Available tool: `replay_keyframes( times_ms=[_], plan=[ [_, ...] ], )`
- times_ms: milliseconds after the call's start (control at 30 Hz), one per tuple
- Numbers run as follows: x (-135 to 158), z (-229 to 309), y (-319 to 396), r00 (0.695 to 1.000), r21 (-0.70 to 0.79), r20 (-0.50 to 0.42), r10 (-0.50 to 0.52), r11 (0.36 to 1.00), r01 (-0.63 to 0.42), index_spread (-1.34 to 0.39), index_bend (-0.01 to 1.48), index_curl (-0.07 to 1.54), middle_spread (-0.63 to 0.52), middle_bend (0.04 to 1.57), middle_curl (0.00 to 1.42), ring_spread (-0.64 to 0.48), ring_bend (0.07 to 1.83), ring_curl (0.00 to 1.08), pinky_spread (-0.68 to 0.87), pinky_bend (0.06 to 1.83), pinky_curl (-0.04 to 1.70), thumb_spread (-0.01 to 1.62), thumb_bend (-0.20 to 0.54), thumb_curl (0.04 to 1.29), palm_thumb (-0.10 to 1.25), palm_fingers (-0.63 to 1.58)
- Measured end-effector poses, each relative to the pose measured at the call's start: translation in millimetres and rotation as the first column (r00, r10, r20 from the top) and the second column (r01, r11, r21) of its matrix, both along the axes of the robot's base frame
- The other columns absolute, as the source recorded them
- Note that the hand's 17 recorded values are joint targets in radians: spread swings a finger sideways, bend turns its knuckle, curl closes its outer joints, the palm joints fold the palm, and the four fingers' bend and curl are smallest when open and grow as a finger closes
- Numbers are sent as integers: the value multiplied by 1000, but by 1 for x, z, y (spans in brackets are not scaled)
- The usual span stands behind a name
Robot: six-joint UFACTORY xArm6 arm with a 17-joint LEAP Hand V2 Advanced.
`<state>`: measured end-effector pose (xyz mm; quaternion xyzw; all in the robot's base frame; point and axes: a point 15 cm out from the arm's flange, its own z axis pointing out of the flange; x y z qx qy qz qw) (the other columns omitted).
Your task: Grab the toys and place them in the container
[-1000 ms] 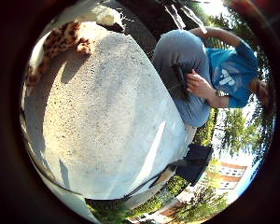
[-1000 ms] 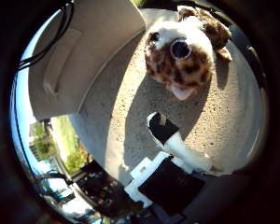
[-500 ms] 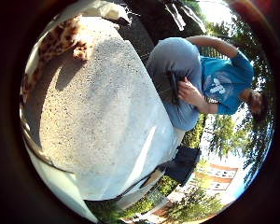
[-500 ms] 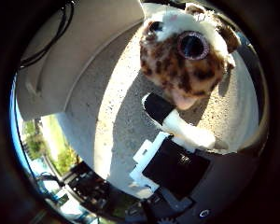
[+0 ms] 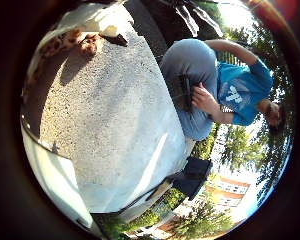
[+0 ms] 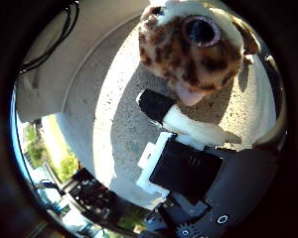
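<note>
A spotted brown and white plush toy [image 6: 193,54] with a large dark eye lies on the grey speckled table [image 5: 105,125] and fills much of the thumb side view, close under the palm. Its spotted body [image 5: 65,42] shows at the table's far edge in the other view. My right hand [image 6: 188,163] hovers just over it. One white finger with a black tip [image 6: 156,106] reaches out straight beside the toy's ear; whether it touches is unclear. Nothing is held. The pale container [image 6: 44,84] stands on the table beside the toy.
The table's rounded edge [image 5: 155,175] drops off towards a dark folded object [image 5: 192,175] on the grass. A white rim [image 5: 55,180] borders the table on the other side. Dark equipment [image 6: 89,193] stands on the ground beyond the container.
The camera has come nearer to the plush toy, which now looks much larger. The black-tipped finger now lies closer to its ear.
</note>
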<state>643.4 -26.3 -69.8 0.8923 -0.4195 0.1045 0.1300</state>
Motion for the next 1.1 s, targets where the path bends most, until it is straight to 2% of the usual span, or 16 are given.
replay_keyframes(
  times_ms=[67, 167, 367, 600, 767, 900, 1100],
  plan=[
    [-2, 2, -5, 1000, -5, -9, -2, 1000, 2, -471, 612, 524, -88, 1045, 723, 67, 1238, 561, 421, 1172, 486, 1055, 1, 301, 393, 1163],
    [-2, 2, -6, 1000, -4, -12, -2, 1000, 2, -541, 648, 591, -113, 1139, 792, 10, 1339, 621, 361, 1310, 565, 1075, 124, 393, 705, 1079],
    [2, 18, -21, 999, 0, 1, -37, 999, 37, -640, 704, 748, -139, 1244, 878, -52, 1433, 694, 272, 1467, 680, 1035, 166, 521, 935, 970],
    [12, 76, -21, 998, 35, 44, -49, 998, 48, -717, 715, 922, -151, 1323, 931, -83, 1515, 739, 212, 1551, 756, 1042, 133, 612, 987, 877],
    [-17, 124, -9, 998, 107, 18, -56, 993, 54, -760, 711, 1046, -155, 1362, 954, -92, 1559, 756, 176, 1583, 795, 1048, 93, 664, 989, 829],
    [-46, 182, 4, 999, 145, -6, -48, 988, 48, -785, 702, 1135, -156, 1388, 965, -97, 1580, 766, 158, 1602, 818, 1052, 65, 700, 989, 797],
    [-88, 277, 38, 1000, 198, 4, -19, 980, 18, -811, 684, 1253, -156, 1416, 973, -100, 1604, 773, 140, 1619, 845, 1061, 27, 750, 991, 769]
  ],
)
